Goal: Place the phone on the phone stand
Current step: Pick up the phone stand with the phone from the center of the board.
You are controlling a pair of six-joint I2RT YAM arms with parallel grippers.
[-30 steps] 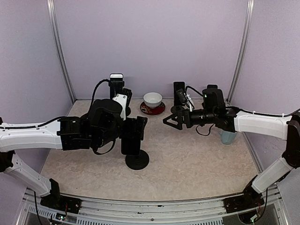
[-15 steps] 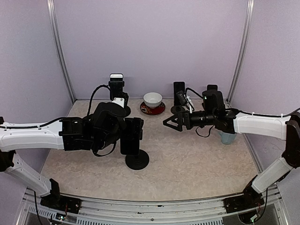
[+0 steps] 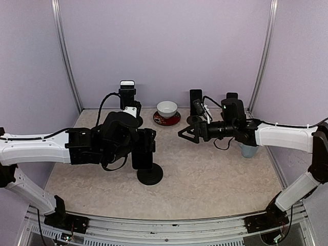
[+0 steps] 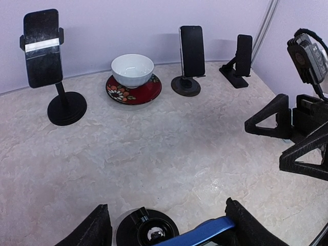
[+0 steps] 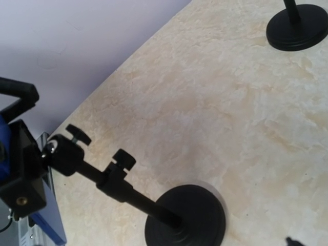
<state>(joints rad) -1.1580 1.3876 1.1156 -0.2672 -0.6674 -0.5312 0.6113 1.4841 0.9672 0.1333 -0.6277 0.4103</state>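
The dark phone (image 3: 142, 154) in a blue case (image 4: 201, 231) stands upright in the clamp head of the black phone stand (image 3: 150, 175) in the middle of the table. My left gripper (image 3: 149, 139) is closed on it. In the left wrist view one finger (image 4: 245, 224) touches the blue edge. The stand's round base (image 4: 147, 233) lies below. My right gripper (image 3: 187, 133) hovers open and empty to the right of the stand. The right wrist view shows the stand's pole and base (image 5: 185, 218).
At the back stand a phone on a tall stand (image 4: 42, 48), a white bowl (image 4: 132, 69) on a red plate (image 4: 134, 91), and two more phones on stands (image 4: 192, 51) (image 4: 243, 54). A pale blue cup (image 3: 249, 149) sits under the right arm.
The left gripper's jaws have narrowed around the phone and the hand has sunk slightly. The right arm has not moved.
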